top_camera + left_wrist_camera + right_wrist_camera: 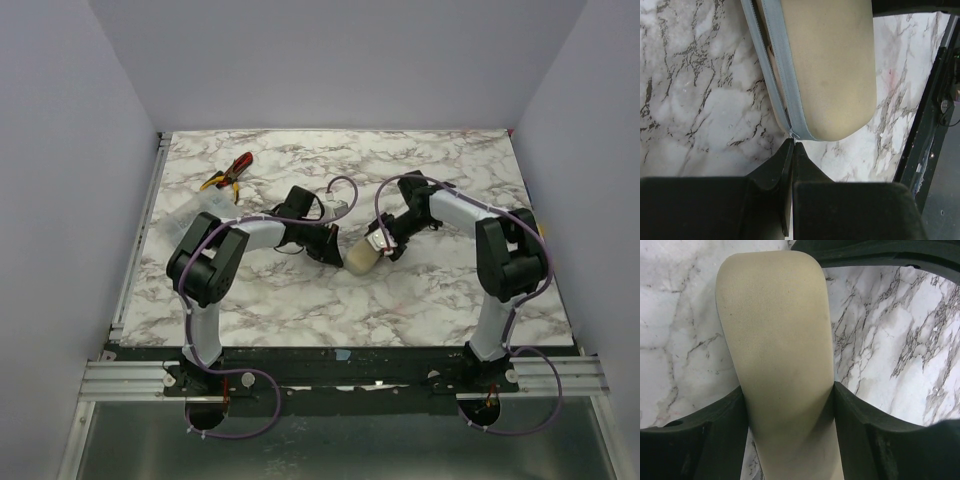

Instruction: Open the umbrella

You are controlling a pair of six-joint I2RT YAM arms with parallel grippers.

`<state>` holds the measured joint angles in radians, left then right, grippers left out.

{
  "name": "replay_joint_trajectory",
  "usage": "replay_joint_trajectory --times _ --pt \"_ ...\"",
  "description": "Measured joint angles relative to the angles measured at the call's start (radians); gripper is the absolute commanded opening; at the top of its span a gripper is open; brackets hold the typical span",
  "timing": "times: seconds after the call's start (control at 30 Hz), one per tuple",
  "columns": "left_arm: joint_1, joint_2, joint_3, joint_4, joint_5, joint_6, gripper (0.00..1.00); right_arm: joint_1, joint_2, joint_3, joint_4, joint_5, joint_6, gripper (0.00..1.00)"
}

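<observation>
Lying centred on the white marble tabletop (450,290), the beige fabric umbrella (362,260) is clamped by the right gripper (788,392); the left gripper (792,147), fingers (774,172) pressed together, touches the end of its grey strip (785,75); both arms (470,215) bend inward.

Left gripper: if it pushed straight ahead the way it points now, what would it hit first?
The umbrella: its rounded end, where the grey zipper finishes, sits right ahead of the left gripper. Whether they already touch is unclear.
</observation>
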<state>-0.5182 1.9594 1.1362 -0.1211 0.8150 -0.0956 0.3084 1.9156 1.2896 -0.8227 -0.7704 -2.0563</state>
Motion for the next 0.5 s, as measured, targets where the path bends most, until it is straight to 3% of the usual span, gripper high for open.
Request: replay_joint_trajectory --times 0.5 --pt "0.010 -0.061 -0.151 0.194 0.002 -0.189 0.00 0.013 -0.078 -0.118 0.200 0.029 0.303 0.47"
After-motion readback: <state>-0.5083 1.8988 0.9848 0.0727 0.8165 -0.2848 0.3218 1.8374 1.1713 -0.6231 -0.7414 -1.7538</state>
